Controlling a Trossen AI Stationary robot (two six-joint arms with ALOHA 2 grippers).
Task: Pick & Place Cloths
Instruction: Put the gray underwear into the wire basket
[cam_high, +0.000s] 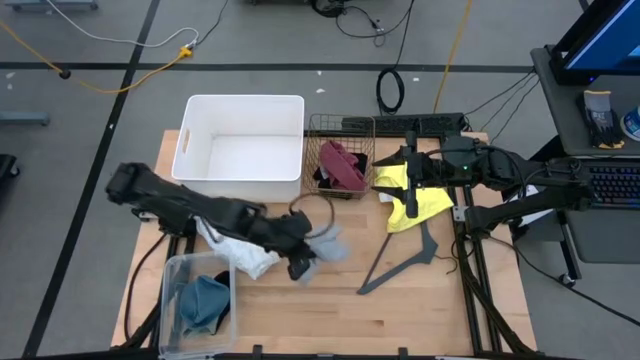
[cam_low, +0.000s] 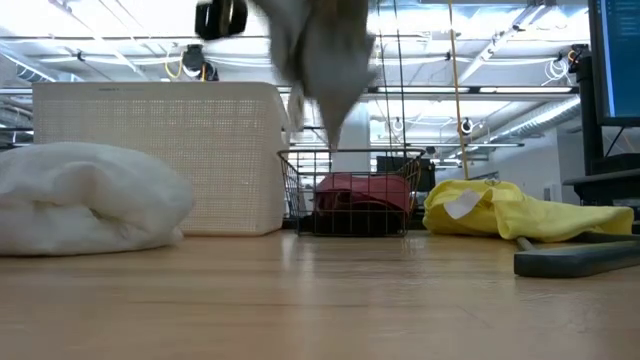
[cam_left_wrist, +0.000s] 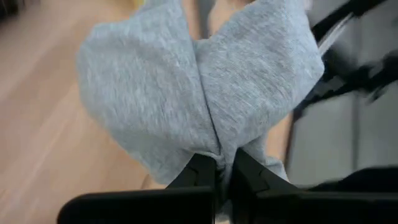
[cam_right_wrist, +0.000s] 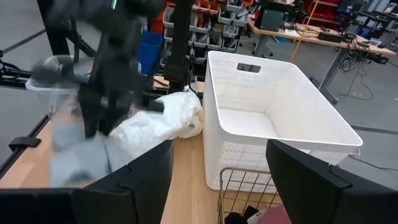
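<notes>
Grey cloth (cam_left_wrist: 199, 93) hangs pinched in the left claw (cam_high: 300, 268), lifted clear of the table (cam_high: 400, 320). Only a thin fold is clamped, so a swing toward the white bin (cam_high: 243, 110) behind could shake it loose. The right claw (cam_high: 408, 170) waits open over the yellow cloth (cam_high: 415, 200).

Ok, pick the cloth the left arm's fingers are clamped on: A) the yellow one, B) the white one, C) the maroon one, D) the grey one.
D: the left wrist view shows the left gripper with its fingers shut on the grey cloth, which hangs lifted off the table.
</notes>
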